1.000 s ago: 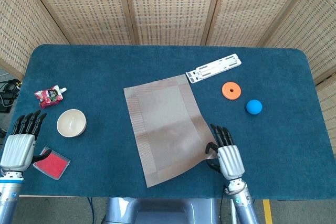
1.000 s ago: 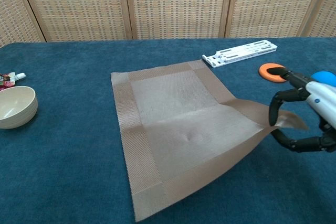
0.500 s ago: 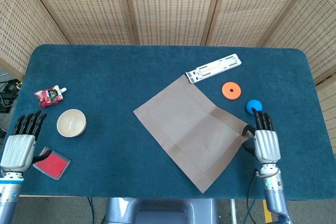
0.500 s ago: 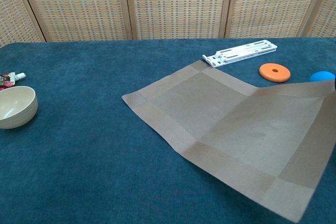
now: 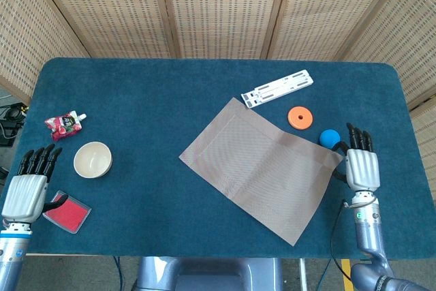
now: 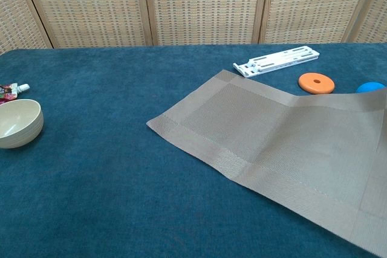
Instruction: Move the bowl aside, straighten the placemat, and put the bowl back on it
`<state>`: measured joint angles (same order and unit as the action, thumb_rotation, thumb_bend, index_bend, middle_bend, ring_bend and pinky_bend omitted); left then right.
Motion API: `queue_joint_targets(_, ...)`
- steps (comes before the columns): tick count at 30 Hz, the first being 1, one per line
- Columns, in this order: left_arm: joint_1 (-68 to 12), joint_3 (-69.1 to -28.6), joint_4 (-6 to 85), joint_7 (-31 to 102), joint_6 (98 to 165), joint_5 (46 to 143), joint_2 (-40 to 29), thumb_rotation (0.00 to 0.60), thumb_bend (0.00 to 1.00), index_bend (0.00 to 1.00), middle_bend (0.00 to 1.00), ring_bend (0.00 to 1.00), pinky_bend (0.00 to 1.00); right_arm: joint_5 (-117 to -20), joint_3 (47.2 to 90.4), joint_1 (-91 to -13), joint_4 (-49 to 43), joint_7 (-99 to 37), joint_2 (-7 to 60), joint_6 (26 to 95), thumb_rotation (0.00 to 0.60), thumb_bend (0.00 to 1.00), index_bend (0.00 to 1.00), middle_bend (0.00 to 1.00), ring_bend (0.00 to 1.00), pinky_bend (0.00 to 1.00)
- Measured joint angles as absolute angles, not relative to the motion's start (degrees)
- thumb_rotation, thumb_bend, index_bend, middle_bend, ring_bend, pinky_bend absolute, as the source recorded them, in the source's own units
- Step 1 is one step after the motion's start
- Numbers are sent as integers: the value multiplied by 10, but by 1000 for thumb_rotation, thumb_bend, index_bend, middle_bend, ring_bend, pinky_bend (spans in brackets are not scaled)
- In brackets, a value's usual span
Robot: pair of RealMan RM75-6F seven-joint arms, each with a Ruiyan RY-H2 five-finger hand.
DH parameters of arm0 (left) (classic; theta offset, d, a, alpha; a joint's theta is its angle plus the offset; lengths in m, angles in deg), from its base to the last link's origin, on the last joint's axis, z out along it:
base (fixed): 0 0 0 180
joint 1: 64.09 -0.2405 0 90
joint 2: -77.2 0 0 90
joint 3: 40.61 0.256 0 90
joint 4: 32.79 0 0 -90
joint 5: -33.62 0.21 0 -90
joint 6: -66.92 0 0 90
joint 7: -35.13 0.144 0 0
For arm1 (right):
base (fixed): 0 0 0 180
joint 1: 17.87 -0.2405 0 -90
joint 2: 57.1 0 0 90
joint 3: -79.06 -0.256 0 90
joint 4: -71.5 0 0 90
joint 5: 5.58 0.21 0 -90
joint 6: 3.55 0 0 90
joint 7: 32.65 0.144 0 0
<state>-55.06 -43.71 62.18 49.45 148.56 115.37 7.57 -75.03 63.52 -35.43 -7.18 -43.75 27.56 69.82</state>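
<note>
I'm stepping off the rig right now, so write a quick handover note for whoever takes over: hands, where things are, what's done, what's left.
Right robot hand: at the placemat's right corner, apparently pinching it; the grip itself is hidden.
Left robot hand: fingers apart, holding nothing, near the table's front left edge.
Placemat: mid-table, skewed; its right side looks lifted in the chest view.
Bowl: off the mat, on the left of the table.
Done: bowl moved aside.
Left: square up the placemat and lay it flat, then set the bowl back on it.
</note>
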Motion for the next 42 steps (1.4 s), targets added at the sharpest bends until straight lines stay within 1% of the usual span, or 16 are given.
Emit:
queue_joint_targets(4, -549, -437, 622, 496, 1484, 1156, 74, 600, 141, 0, 0, 0, 0, -743, 639, -332, -91, -416, 246, 706, 600, 250, 228, 0, 0, 0)
queue_joint_targets(13, -533, -443, 631, 507, 1473, 1162, 76, 600, 142, 0, 0, 0, 0, -809, 676, -285, -127, -347, 214, 770, 600, 228, 223, 0, 0, 0)
queue_joint_targets(16, -515, -455, 636, 532, 1463, 1163, 74, 600, 142, 36, 0, 0, 0, -843, 688, -270, -140, -317, 200, 802, 600, 229, 223, 0, 0, 0)
queue_joint_targets(18, -500, -463, 640, 548, 1452, 1165, 72, 600, 142, 85, 0, 0, 0, -860, 693, -266, -148, -307, 191, 813, 600, 228, 223, 0, 0, 0)
queue_joint_targets(24, -445, -493, 646, 582, 1404, 1156, 52, 600, 143, 121, 0, 0, 0, -885, 701, -263, -161, -303, 170, 823, 600, 228, 224, 0, 0, 0)
queue_joint_targets(29, -396, -518, 633, 622, 1353, 1120, 24, 600, 144, 96, 0, 0, 0, -889, 699, -261, -167, -284, 158, 827, 600, 229, 224, 0, 0, 0)
queue_joint_targets(31, -375, -528, 623, 645, 1332, 1097, 10, 600, 111, 92, 0, 0, 0, -891, 698, -261, -169, -275, 154, 828, 600, 229, 223, 0, 0, 0)
queue_joint_targets(33, -357, -534, 614, 665, 1316, 1078, -4, 600, 39, 90, 0, 0, 0, -890, 697, -260, -170, -267, 151, 828, 600, 229, 224, 0, 0, 0)
queue_joint_targets(35, -337, -540, 601, 688, 1297, 1062, -21, 600, 19, 90, 0, 0, 0, -887, 695, -261, -170, -257, 147, 827, 600, 229, 224, 0, 0, 0)
queue_joint_targets(42, -266, -554, 540, 754, 1255, 1005, -96, 600, 16, 83, 0, 0, 0, -877, 688, -261, -170, -226, 137, 820, 600, 229, 223, 0, 0, 0)
